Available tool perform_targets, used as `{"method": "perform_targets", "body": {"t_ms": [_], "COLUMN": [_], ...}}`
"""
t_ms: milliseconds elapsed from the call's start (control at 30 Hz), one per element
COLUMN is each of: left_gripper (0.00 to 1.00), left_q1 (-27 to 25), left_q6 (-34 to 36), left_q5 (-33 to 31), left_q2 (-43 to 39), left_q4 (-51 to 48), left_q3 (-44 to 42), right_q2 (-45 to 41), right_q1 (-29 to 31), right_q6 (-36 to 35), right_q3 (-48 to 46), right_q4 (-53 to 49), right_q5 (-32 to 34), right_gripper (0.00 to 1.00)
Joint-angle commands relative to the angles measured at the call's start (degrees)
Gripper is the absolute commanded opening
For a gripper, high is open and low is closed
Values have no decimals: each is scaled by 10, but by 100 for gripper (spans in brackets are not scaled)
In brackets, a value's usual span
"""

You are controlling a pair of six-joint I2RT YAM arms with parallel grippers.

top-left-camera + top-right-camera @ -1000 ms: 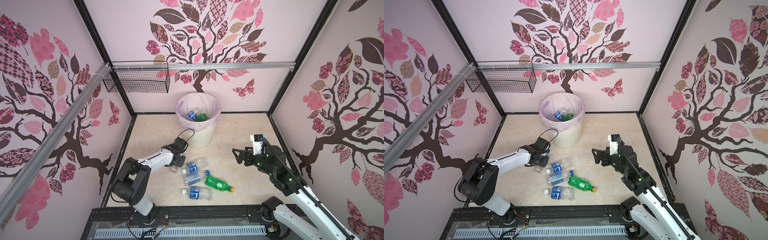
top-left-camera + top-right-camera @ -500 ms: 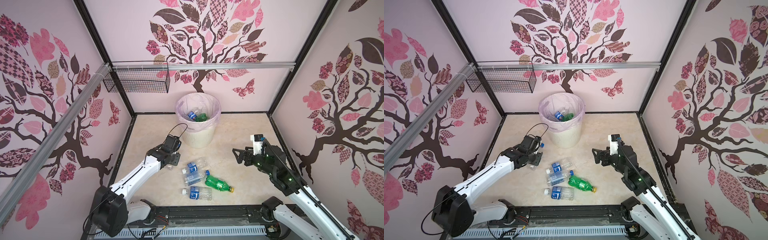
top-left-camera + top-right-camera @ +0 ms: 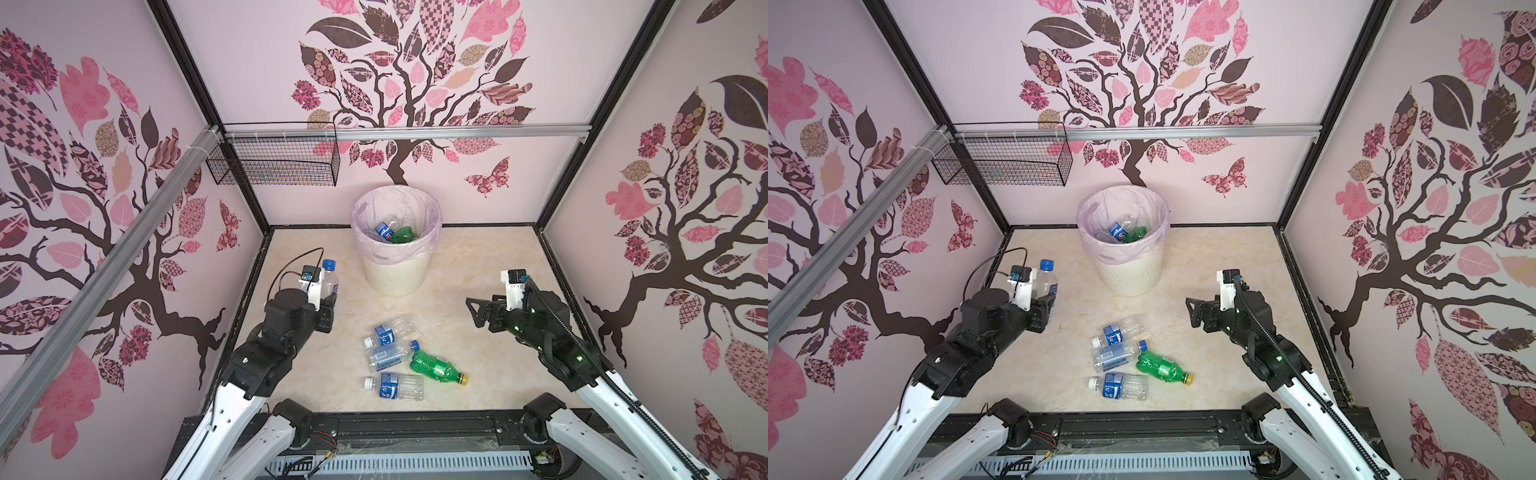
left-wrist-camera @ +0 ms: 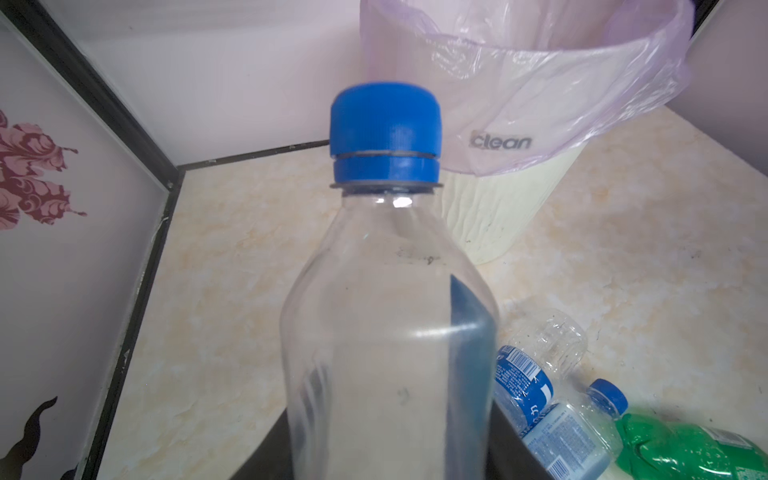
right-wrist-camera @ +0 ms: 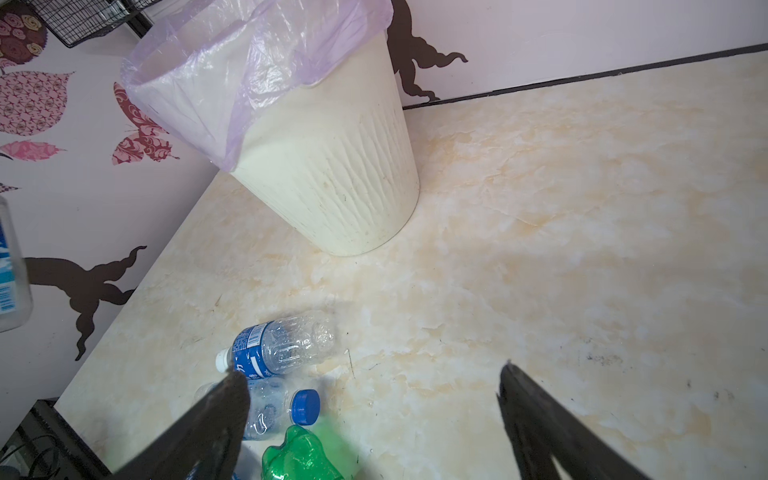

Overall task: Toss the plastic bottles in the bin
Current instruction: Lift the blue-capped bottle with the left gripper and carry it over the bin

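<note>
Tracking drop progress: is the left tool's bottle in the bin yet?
Out: blue-capped bottle is gripped in the left tool, beside the bin, not over it.

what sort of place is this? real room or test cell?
Likely a staged test cell: black-framed panels with tree decals, arms mounted on a base rail, a lined bin and loose bottles.

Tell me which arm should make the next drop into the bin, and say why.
Left. The left gripper is shut on a blue-capped bottle, held upright near the bin. The right gripper hangs empty with jaws open, so it would first have to pick one up.
</note>
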Motion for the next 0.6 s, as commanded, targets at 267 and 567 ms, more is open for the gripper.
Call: {"method": "perform_targets", "body": {"t_ms": [267,567], "left_gripper": [48,47], "left_q1": [2,2], "left_q6": [27,43], "left_q5": [28,67], "left_q2": [-159,-172], "left_q4": [39,73], "left_q3": [-27,-34], "right_q2": [11,21], "right_q1": [-1,-1], "right_q6": [-4,-7], "right_q3": [1,-1], "right_q4": [-37,-30], "right_q5": [20,14], "right_gripper": [94,95]}}
